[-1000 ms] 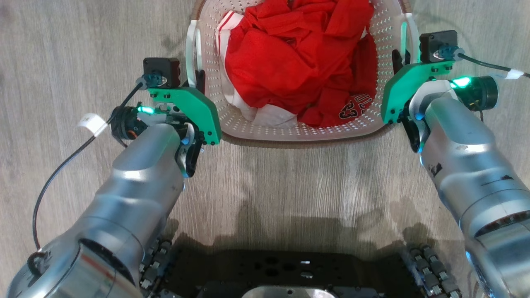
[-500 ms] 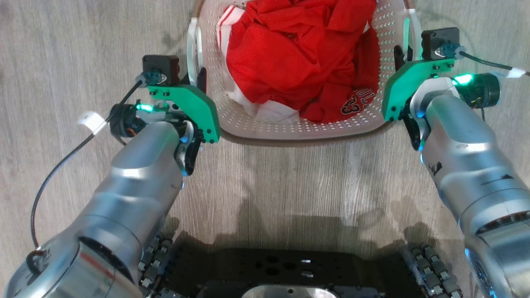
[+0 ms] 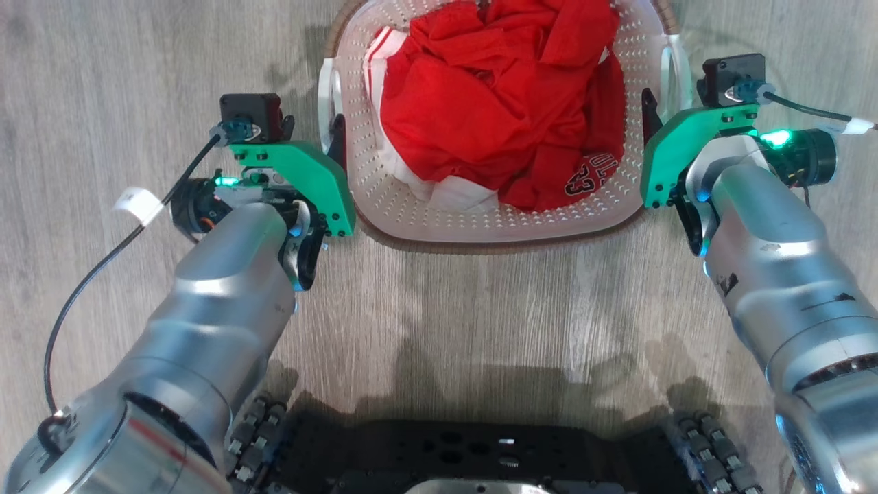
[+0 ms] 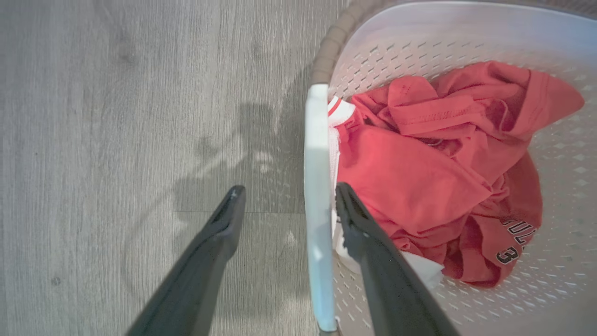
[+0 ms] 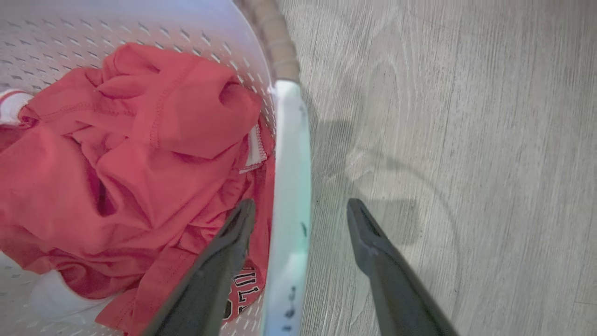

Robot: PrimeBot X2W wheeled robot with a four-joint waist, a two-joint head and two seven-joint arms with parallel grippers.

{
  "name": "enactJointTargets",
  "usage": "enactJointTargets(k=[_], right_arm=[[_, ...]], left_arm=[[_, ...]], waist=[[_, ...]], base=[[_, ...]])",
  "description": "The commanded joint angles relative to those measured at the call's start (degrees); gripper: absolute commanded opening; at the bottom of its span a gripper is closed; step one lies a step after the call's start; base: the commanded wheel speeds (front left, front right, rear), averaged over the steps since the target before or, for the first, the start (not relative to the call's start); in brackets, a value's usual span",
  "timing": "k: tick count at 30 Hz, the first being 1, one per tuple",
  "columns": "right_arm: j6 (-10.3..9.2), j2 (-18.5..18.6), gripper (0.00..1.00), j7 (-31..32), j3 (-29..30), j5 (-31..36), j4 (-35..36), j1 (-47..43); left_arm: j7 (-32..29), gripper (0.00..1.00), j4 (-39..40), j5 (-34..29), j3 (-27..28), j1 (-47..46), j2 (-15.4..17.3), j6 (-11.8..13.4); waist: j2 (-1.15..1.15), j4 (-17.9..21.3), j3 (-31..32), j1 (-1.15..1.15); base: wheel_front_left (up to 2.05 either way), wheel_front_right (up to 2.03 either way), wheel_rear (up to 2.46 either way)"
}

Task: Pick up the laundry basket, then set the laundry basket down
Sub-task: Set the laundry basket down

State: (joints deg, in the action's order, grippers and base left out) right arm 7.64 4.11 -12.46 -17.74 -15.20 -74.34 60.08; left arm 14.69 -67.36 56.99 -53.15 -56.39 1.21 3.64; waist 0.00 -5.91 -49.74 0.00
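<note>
Nearest, the dark base (image 3: 480,453) stands on the wood floor (image 3: 480,322). The left arm (image 3: 226,295) and the right arm (image 3: 775,274) reach forward from it to either side of the basket (image 3: 507,223). The basket appears to sit on the floor just ahead, heaped with red clothes (image 3: 494,103). The main risk, as I judge it, is an uneven hold. If one pair of jaws closes on its handle before the other, or the arms rise at different rates, the basket would tip and spill the clothes. On the right, the inner finger (image 5: 219,266) hangs over red cloth, so closing there could pinch fabric against the handle and leave a soft, slipping grip. The handles are thin, smooth bands, and a shallow bite near the fingertips could let one slide out under load. Pulling either arm back or sideways while a finger sits inside a handle could also drag the basket across the floor. Both pairs of jaws are spread and pinch nothing. The left jaws straddle the left handle (image 4: 317,186), with the inner finger (image 4: 368,242) close against the handle's inside edge and the outer finger over bare floor, clearly apart from it. The right jaws straddle the right handle (image 5: 291,186) with a gap on both sides. Beyond the fingertips, the brown rim (image 4: 331,46) curves away toward the basket's far end.
</note>
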Motion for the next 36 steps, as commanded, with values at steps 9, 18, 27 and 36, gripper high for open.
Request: enactJointTargets(k=[9, 18, 27, 36], right_arm=[[-0.15, -1.2, 1.0, -1.8, -2.1, -1.6, 1.1, -3.3], [-0.15, -1.2, 1.0, -2.5, -1.8, -2.5, 4.7, -5.7], [-0.15, -1.2, 1.0, -2.5, 1.4, -0.3, 16.3, -13.3], [-0.15, -1.2, 1.0, -2.5, 6.3, 1.6, 28.0, -22.5]], left_arm=[[0.3, 1.0, 0.9, -2.8, 5.2, 1.7, 1.8, 0.8], [0.3, 1.0, 8.2, -10.0, 14.1, 6.6, 3.6, 1.2], [0.3, 1.0, 20.8, -22.1, 28.1, 18.2, 3.7, 1.4], [0.3, 1.0, 32.9, -33.8, 38.3, 30.8, 2.4, -0.4]], waist=[[0.0, 0.6, 4.7, 0.0], [0.0, 1.8, 11.6, 0.0], [0.0, 3.4, 21.8, 0.0], [0.0, 4.7, 31.9, 0.0]], base=[[0.0, 0.0, 0.0], [0.0, 0.0, 0.0], [0.0, 0.0, 0.0], [0.0, 0.0, 0.0]])
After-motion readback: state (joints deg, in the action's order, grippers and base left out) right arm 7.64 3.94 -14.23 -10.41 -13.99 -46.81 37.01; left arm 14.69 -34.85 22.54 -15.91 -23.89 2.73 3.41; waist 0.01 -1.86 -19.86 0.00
